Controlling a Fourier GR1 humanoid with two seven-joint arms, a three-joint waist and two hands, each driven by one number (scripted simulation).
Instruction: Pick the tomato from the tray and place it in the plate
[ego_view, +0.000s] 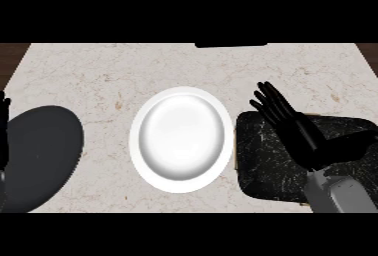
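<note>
Looking down through the head view: white plate (179, 140) sits mid-tabletop (96, 75), with the dark tray (266, 165) just at its 3 o'clock. My right hand (295, 127) is over the tray, fingers straight, pointing 11 o'clock. Can't tell where the tomato is. Left hand (4, 117) is just a sliver at the 9 o'clock edge, and I can't tell its state.
</note>
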